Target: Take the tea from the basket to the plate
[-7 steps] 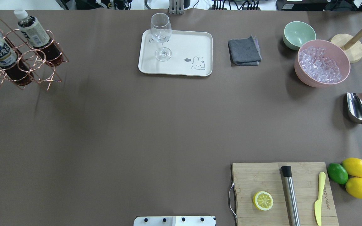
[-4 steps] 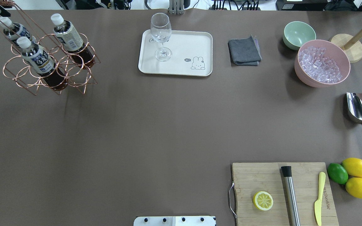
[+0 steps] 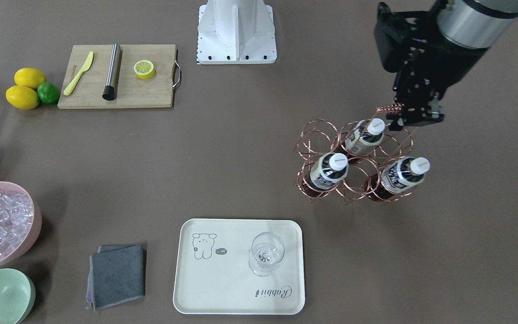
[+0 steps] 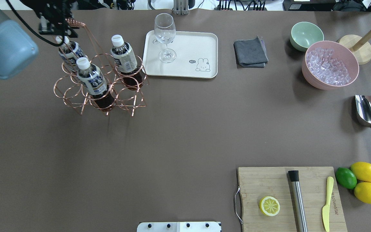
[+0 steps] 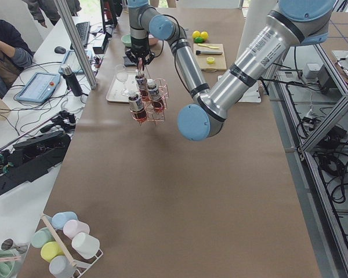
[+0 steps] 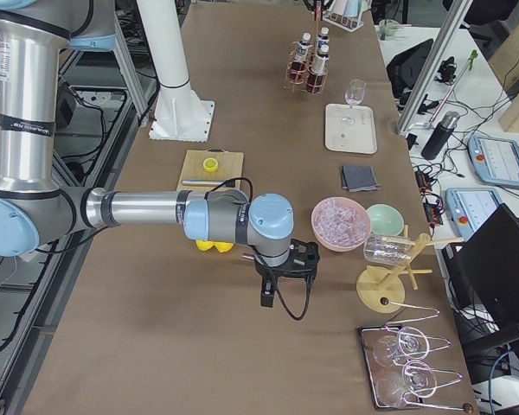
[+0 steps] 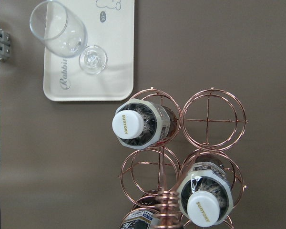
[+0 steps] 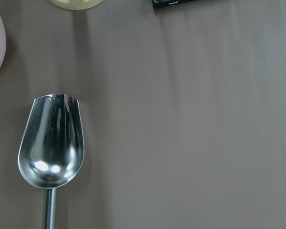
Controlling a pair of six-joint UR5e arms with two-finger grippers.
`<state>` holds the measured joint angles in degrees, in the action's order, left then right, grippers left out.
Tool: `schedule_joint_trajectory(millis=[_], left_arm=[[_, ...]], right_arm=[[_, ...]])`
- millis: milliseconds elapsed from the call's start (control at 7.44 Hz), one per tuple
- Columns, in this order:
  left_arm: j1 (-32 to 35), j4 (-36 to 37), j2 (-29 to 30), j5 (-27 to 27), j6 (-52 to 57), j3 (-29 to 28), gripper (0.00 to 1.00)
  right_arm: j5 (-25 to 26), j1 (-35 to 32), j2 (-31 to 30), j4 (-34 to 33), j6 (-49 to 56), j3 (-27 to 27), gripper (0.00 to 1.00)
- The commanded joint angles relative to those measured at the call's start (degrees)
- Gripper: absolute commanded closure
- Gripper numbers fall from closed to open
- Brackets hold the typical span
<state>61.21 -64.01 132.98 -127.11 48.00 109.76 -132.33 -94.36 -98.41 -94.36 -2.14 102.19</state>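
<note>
the left gripper (image 3: 409, 116) is clamping the handle (image 3: 388, 108) of the basket (image 3: 349, 173), which is risking swinging into the glass (image 3: 266, 253) on the plate (image 3: 223, 292).

Overhead: wine glass (image 4: 165, 38) at 12 o'clock, grey cloth (image 4: 250, 52) at 1, pink bowl of ice (image 4: 309, 80) at 2, metal scoop (image 4: 369, 114) at 3, cutting board (image 4: 259, 183) at 5.

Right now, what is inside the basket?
Three capped bottles stand in three of the basket's six rings; the other rings are empty. The handle partly covers the rear bottle, so part of its label is hidden.
</note>
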Motion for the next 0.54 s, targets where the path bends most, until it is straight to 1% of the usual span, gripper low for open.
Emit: schedule_joint_trajectory(millis=[0,403], left_arm=[[-10.4,1.6,6.7,6.4,-8.9,-0.4,1.00],[-17.9,1.6,11.3,9.6,-15.5,-2.1,1.00]], right_arm=[[-0.1,1.1,1.2,0.1,-0.2,0.6,0.00],[-2.1,1.5,1.2,0.1,0.2,1.4,0.00]])
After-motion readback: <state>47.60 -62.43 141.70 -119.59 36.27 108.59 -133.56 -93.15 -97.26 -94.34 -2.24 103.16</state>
